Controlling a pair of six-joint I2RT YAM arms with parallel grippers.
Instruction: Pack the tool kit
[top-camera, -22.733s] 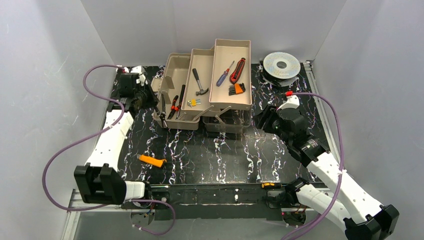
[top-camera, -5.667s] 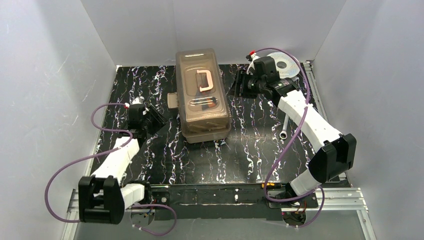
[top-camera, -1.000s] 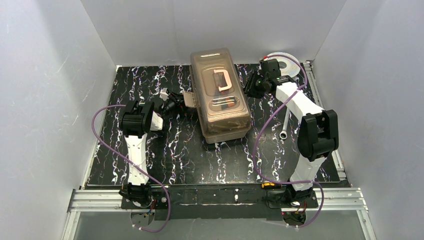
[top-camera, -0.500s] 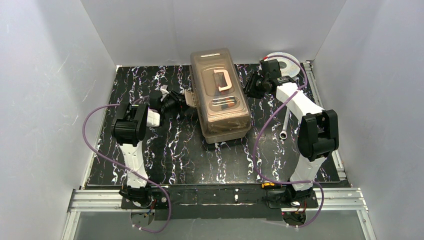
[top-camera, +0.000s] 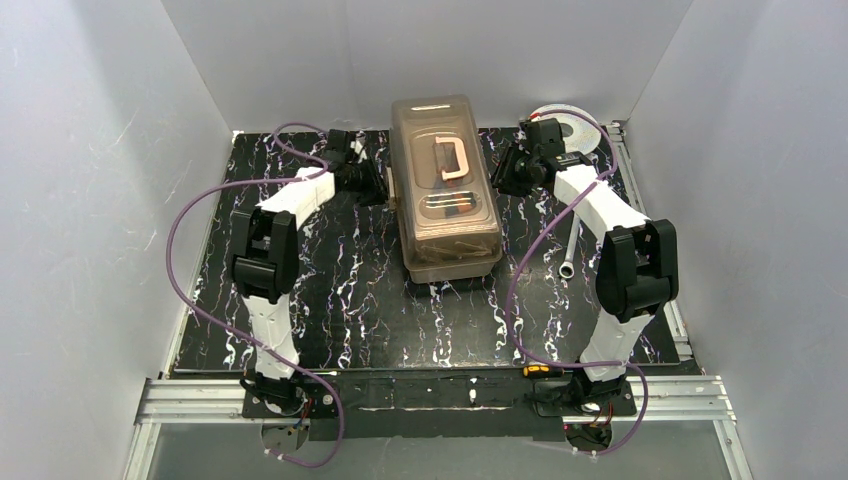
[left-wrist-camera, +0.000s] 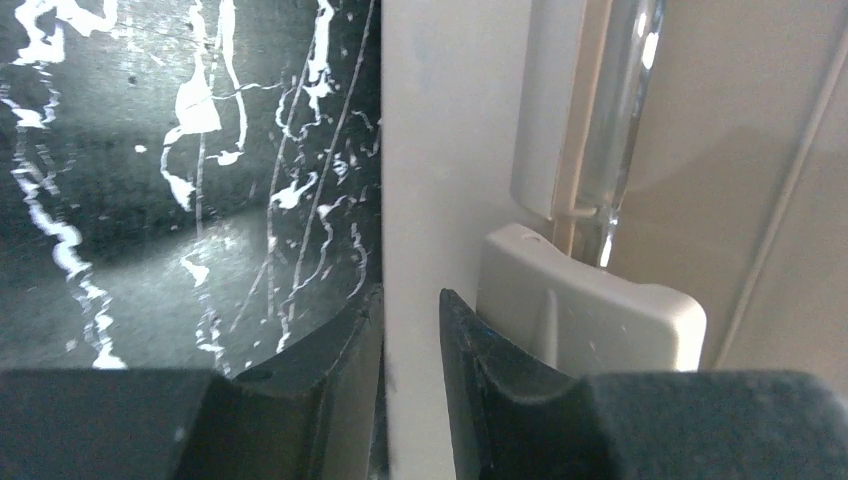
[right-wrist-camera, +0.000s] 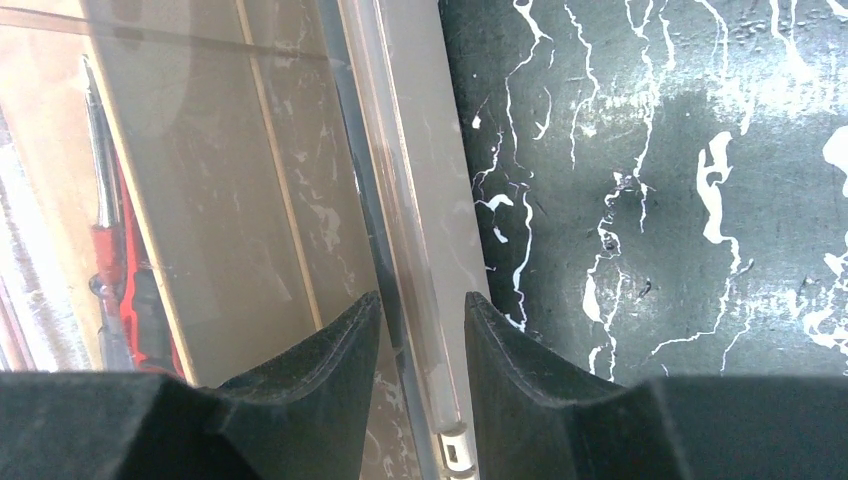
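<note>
The toolbox (top-camera: 452, 225) stands closed on the counter (top-camera: 330, 300), between the two hands, with its smoky lid (top-camera: 432, 122) down and the cream handle (top-camera: 448, 160) lying flat on top.

The left hand (top-camera: 378, 184) is at the box's left wall. In the left wrist view its fingers (left-wrist-camera: 330, 370) are drawn narrow, with the box's cream side wall showing behind the gap between them. A blocky cream catch (left-wrist-camera: 590, 310) sits just beside the right finger, and the bare counter lies off the left one.

The right hand (top-camera: 504, 172) is against the opposite wall. In the right wrist view its fingers (right-wrist-camera: 505, 350) are also narrow and close on the long side rim (right-wrist-camera: 400, 200) where lid meets box. A red tool (right-wrist-camera: 112, 260) shows through the lid on the far side of the left finger; the marbled counter spreads off the right finger.

A round wire spool (top-camera: 570, 122) lies behind the right hand, near it but apart. A silver wrench (top-camera: 569, 246) rests on the counter well to the near side of that hand, beside the arm.
</note>
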